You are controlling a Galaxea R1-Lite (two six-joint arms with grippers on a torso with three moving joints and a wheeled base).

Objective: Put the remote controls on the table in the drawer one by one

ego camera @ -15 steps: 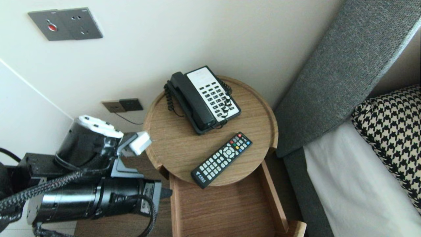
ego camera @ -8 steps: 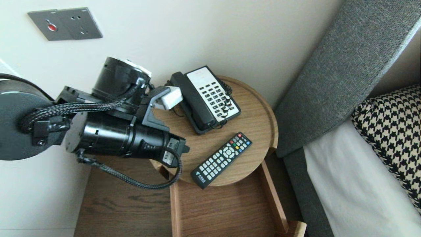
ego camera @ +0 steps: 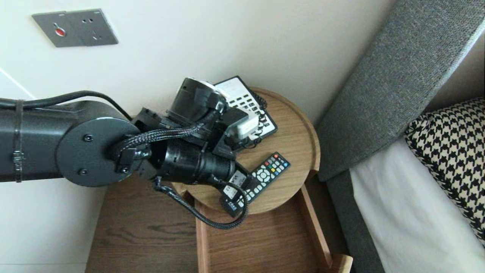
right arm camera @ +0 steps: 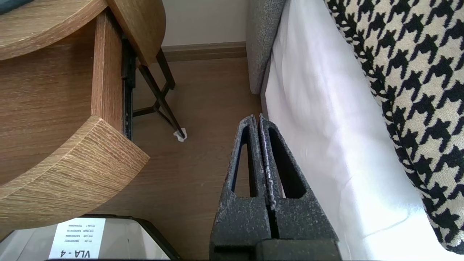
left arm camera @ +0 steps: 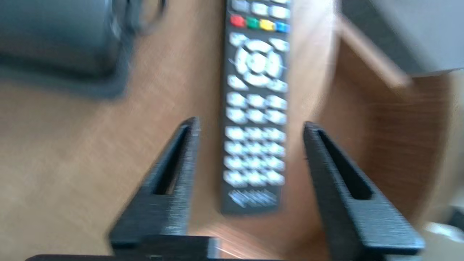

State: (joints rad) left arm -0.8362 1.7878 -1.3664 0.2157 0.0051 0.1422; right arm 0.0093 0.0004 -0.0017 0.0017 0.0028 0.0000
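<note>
A black remote (ego camera: 269, 168) (left arm camera: 255, 108) with white and coloured buttons lies on the round wooden table (ego camera: 297, 144), in front of a black-and-white desk phone (ego camera: 246, 101). My left arm reaches over the table from the left and covers the phone's handset and the remote's near end. In the left wrist view my left gripper (left arm camera: 252, 123) is open, with one finger on each side of the remote's lower half and a gap at both sides. My right gripper (right arm camera: 255, 117) hangs shut and empty over the floor beside the bed.
An open wooden drawer (ego camera: 257, 242) juts out under the round table's front. A grey padded headboard (ego camera: 386, 83), a white sheet (ego camera: 409, 212) and a houndstooth pillow (ego camera: 454, 151) fill the right. The wall behind carries switch plates (ego camera: 75, 27).
My left arm has swung from the table's left over the tabletop, hiding the handset and the remote's near end. Its gripper has come open.
</note>
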